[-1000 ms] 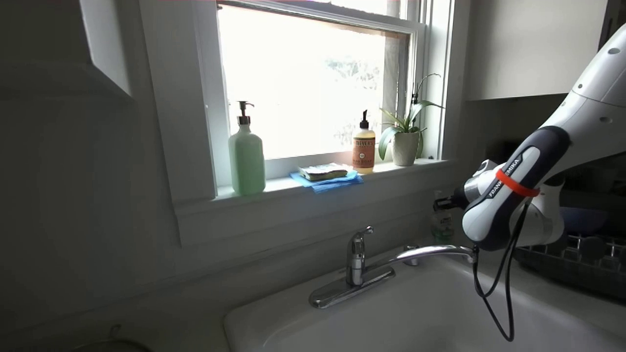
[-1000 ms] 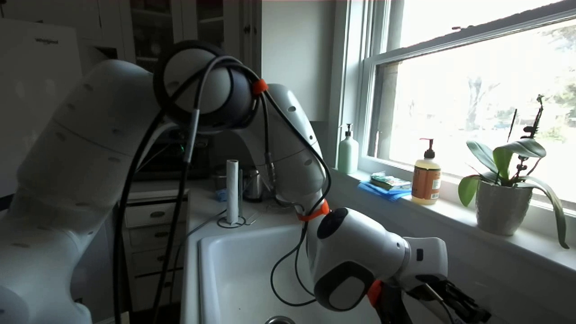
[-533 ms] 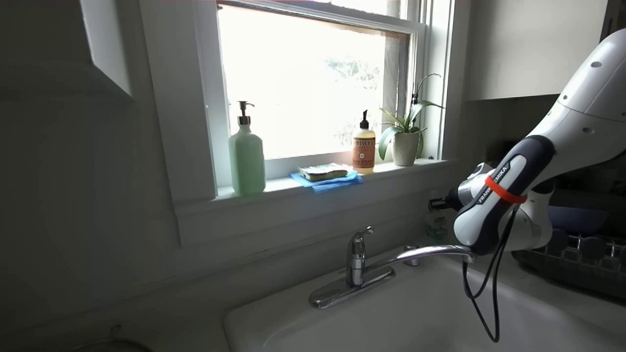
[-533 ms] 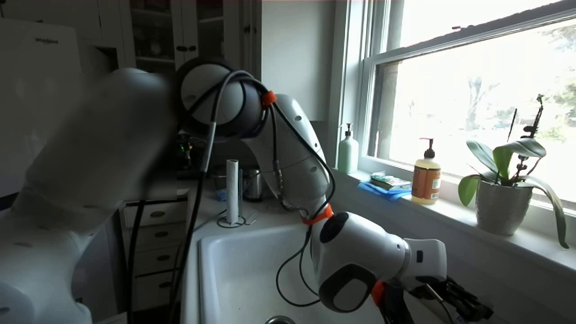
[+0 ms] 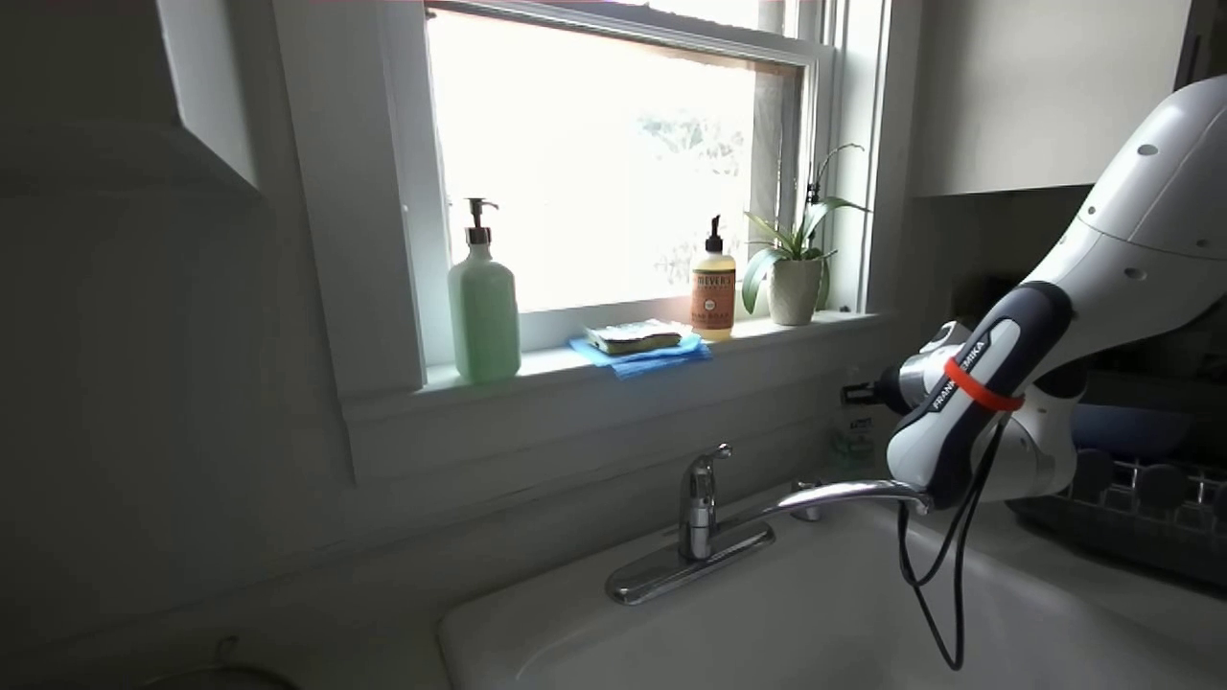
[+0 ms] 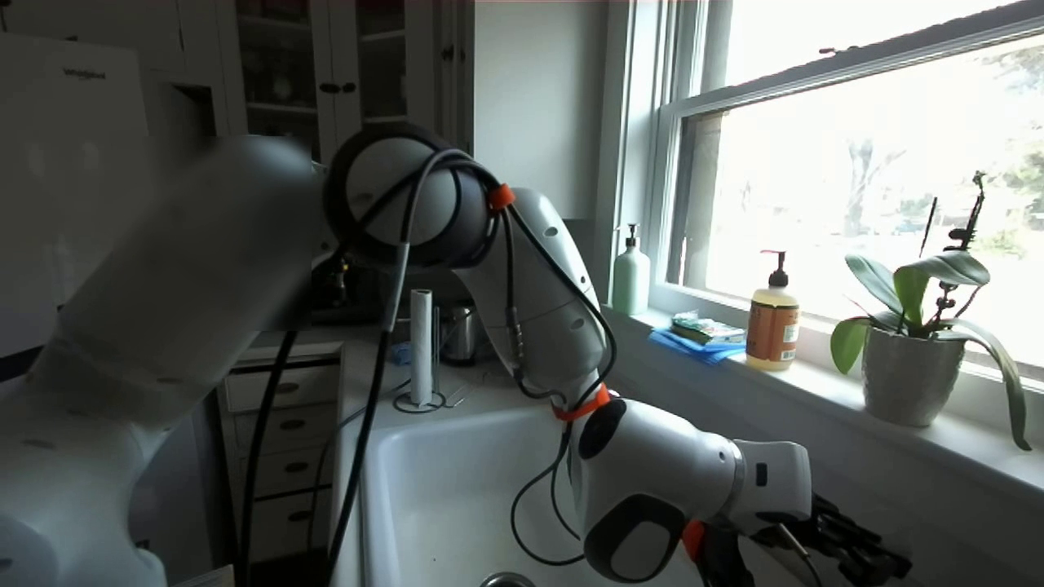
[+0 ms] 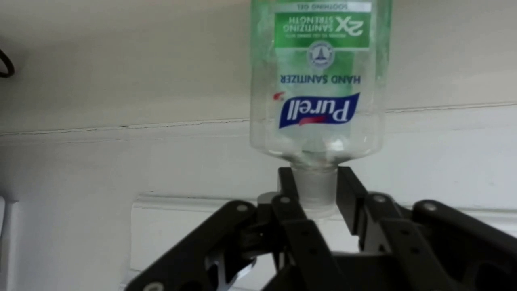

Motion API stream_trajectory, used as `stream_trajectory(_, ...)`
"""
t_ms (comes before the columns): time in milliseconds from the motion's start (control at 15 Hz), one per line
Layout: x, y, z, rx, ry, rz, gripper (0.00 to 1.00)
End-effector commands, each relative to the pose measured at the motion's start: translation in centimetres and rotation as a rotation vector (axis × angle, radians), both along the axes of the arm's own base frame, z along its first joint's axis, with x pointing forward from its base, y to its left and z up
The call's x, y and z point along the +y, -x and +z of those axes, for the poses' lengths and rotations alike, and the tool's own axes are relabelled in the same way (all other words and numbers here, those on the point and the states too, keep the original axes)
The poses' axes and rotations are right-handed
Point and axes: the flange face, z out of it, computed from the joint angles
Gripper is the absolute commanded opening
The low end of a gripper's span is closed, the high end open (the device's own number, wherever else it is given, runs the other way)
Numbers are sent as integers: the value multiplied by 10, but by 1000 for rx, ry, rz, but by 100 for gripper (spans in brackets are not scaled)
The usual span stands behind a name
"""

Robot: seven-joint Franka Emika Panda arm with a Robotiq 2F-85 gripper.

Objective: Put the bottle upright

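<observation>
Bottle (image 7: pixel 319 87) looks approx. upright, neck pinched by gripper (image 7: pixel 315 184), behind spout of faucet (image 5: pixel 700 522) in an ext. view; base support unclear. Prob. left: set down if lifted, release, back off.

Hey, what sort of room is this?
Probably a home kitchen: it has a white sink, a chrome faucet, and a white Whirlpool appliance that looks like a refrigerator.

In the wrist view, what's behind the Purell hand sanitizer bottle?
A pale wall with a thin seam shows either side of the Purell bottle; whatever is directly behind its label is covered.
</observation>
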Motion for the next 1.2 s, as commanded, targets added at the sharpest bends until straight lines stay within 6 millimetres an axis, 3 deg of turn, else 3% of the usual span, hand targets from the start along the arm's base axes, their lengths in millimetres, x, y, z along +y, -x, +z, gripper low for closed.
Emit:
stream_trajectory(0,-10,0,-11,-14,22,-29,8)
stream_trajectory(333,-12,-1,-17,1,38,-34,8)
stream_trajectory(400,-13,-2,-18,7,43,-37,15)
stream_trajectory(467,-13,-2,-18,10,45,-38,53)
stream_trajectory(667,-13,-5,-19,10,52,-41,69)
stream_trajectory(933,-11,-7,-15,14,46,-36,97)
stream_trajectory(1133,-10,-7,-9,18,39,-38,100)
